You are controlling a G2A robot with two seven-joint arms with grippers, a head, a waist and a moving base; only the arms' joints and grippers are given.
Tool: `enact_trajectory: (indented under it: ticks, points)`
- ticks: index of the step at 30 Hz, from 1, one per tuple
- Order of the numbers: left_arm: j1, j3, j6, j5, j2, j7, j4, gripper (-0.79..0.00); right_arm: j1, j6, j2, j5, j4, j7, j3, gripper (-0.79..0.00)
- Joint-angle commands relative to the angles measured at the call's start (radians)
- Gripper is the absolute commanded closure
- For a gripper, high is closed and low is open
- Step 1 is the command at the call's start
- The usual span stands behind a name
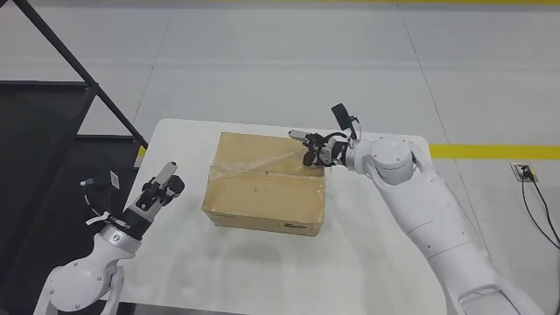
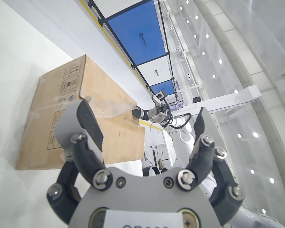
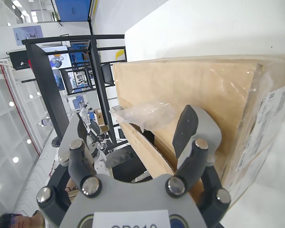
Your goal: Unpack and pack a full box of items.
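On my far left, the left gripper hangs over the white table, well apart from anything, and points towards the cardboard box. Its own wrist view shows that claw spread wide and holding nothing, with the box's short end and its printed handling marks beyond it.

In the middle of the table sits the box, flat on its base, with its top flaps down or nearly so. Clear tape runs along the centre seam and down over the short end that faces the left arm.

At the right end of the box top, on the far side, is the right gripper, coming in from the right at lid height. In its wrist view this claw is also released and grips nothing. One finger lies over the cardboard top, while the other sits past the flap edge, so the corrugated edge runs between them. I think the finger over the top touches the cardboard, but the angle is too poor to be sure. A crumpled, lifted end of the tape stands up just ahead of the fingers, with a dark gap under the flap beside it. A white label sits on the box's side near this gripper.
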Motion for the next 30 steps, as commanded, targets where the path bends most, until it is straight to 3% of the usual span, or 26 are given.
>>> enact_trajectory:
  ticks: [1,7,16,30]
  points:
    - [0.002,-0.002,-0.004,-0.004,0.001,-0.001,-0.001,-0.785,0.01,0.018,-0.004,-0.004,0.013,0.005,-0.01,-0.32]
    - [0.003,-0.004,-0.011,-0.014,0.003,-0.003,-0.001,-0.785,0.026,0.04,-0.012,-0.005,0.04,-0.015,-0.022,0.0]
    - [-0.079,0.032,0.041,-0.082,0.007,-0.083,0.055,-0.785,-0.023,-0.021,0.0,-0.025,-0.031,-0.005,-0.006,0.0]
    - [-0.284,0.182,0.082,-0.054,0.004,-0.166,0.249,-0.785,-0.307,-0.016,0.058,-0.145,-0.425,-0.165,0.111,0.0]
